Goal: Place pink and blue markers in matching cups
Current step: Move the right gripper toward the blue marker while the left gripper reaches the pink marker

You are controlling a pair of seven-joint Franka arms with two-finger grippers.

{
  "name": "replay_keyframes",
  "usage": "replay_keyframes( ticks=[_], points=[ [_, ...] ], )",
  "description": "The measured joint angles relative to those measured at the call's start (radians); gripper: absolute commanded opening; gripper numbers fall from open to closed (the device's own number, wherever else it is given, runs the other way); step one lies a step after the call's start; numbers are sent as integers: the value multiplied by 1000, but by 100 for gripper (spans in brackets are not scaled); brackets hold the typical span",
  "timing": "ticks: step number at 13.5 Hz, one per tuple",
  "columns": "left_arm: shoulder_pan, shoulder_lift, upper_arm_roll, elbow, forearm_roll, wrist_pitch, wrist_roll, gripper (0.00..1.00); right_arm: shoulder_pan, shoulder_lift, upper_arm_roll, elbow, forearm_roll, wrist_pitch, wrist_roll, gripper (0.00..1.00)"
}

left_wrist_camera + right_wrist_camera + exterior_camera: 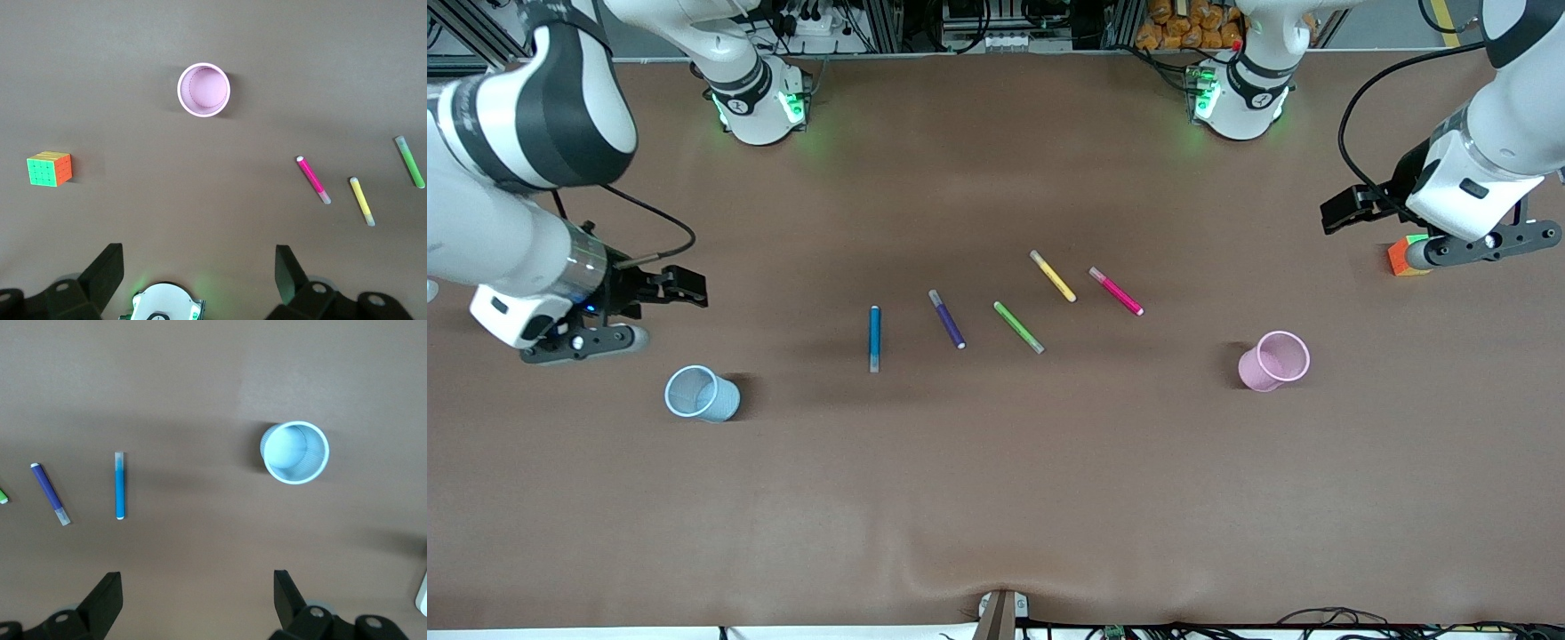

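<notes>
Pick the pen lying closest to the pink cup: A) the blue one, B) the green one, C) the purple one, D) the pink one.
D: the pink marker lies at the end of the pen row toward the pink cup, while the blue marker lies at the row's end toward the right arm.

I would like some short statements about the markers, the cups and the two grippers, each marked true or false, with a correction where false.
1. The pink marker lies flat on the table. True.
2. The blue marker stands inside the blue cup. False: it lies on the table, apart from that cup.
3. The pink cup holds nothing. True.
4. The left gripper is shut on a marker. False: it is open and holds nothing, over the table near the colour cube.
5. The right gripper is open, over the table near the blue cup. True.
</notes>
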Motion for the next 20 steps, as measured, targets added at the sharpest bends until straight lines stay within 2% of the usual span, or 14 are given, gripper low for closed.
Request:
replay_keyframes(
  ticks=[4,10,15,20],
  points=[
    [-26,36,-14,-5,0,33,-132,100,22,79,0,62,0,9,1,100],
    [-233,195,-29,-18,112,134,-557,100,33,161,1,115,1,30,3,100],
    [-358,277,-31,-101,176,238,-846,100,83,209,2,117,1,91,40,100],
    [-415,326,-32,-158,279,292,-971,100,171,281,3,124,1,168,129,100]
  ],
)
